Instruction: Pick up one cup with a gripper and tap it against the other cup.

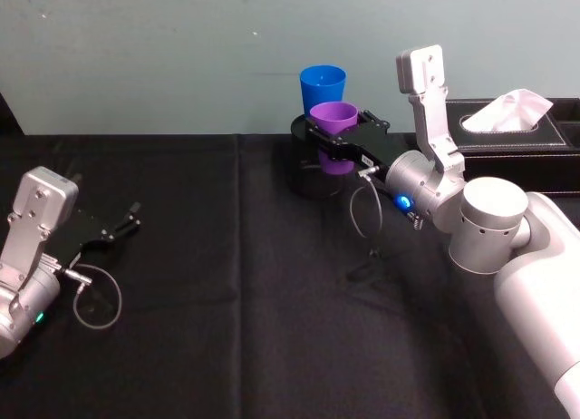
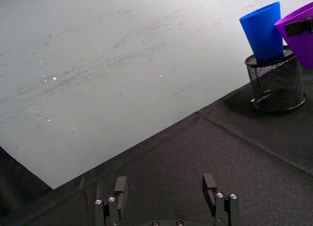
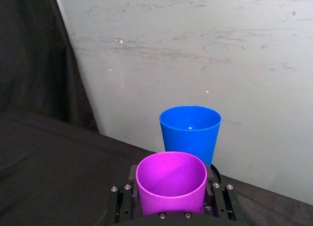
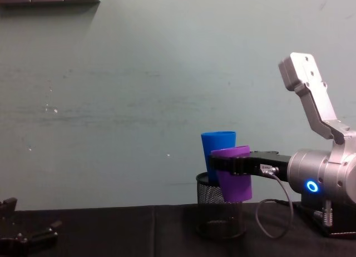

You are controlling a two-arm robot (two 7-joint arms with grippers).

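Purple cup [image 1: 333, 120], pinched by right end effector [image 1: 328, 140], centre frame: overshoot could topple blue cup [image 1: 323, 82] from mesh holder [image 4: 221, 212]. Left end effector [image 1: 118, 224] spread, parked lower left.

Two cups are counted: one purple cup [image 1: 335, 118] and one blue cup [image 1: 323, 82]. One black mesh holder [image 2: 276, 84] is seen. One dark tissue box [image 1: 526, 138] is counted, with one white tissue [image 1: 509, 109] standing out of it. Two grippers are counted, the left gripper [image 2: 165, 187] and the right gripper [image 1: 328, 140], and two fingers are seen on each. Two silver-grey arms are counted, the left arm [image 1: 32, 247] and the right arm [image 1: 480, 219]. One black cloth [image 1: 227, 283] is spread over the table.
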